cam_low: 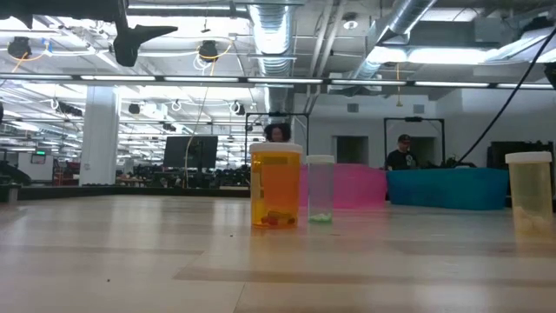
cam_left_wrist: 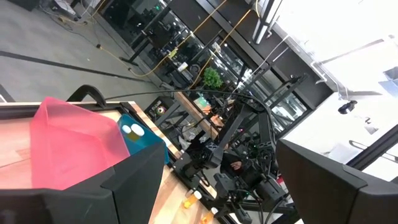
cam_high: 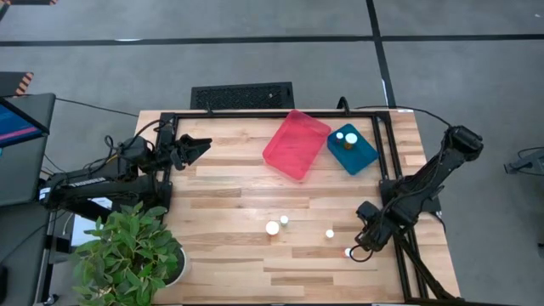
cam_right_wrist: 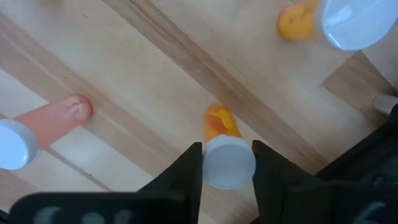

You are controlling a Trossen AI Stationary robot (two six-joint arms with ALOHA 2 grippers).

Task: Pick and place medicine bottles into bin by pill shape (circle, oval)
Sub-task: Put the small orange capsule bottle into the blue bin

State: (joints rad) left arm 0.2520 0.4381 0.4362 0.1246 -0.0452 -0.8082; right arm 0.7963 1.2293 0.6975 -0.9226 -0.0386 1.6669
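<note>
My right gripper (cam_high: 360, 245) is low over the table's near right part, shut on a small orange medicine bottle with a white cap (cam_right_wrist: 229, 163); the gripper hides it in the high view (cam_high: 348, 252). More bottles stand on their bases on the wood, among them a wider orange one (cam_high: 272, 228) (cam_low: 276, 187), a small clear one (cam_high: 284, 220) (cam_low: 321, 189) and a pale one (cam_high: 330, 233) (cam_low: 529, 184). Two bottles (cam_high: 344, 138) stand in the blue tray (cam_high: 364, 158). My left gripper (cam_high: 202, 149) waits open and empty at the table's far left, raised. My right gripper pinches the bottle's white cap (cam_right_wrist: 229, 180) between its two fingers (cam_right_wrist: 186, 171), one on each side. The fingers come from above, pointing down. The bottle is upright, its orange body (cam_right_wrist: 216, 123) below the cap; whether its base is on the wood, I cannot tell.
A pink tray (cam_high: 296, 144) lies tilted at the far middle, left of the blue tray. A potted plant (cam_high: 127, 255) stands at the near left corner. Black frame rails (cam_high: 387, 153) run along the table's right and far edges. People show in the room behind the table.
</note>
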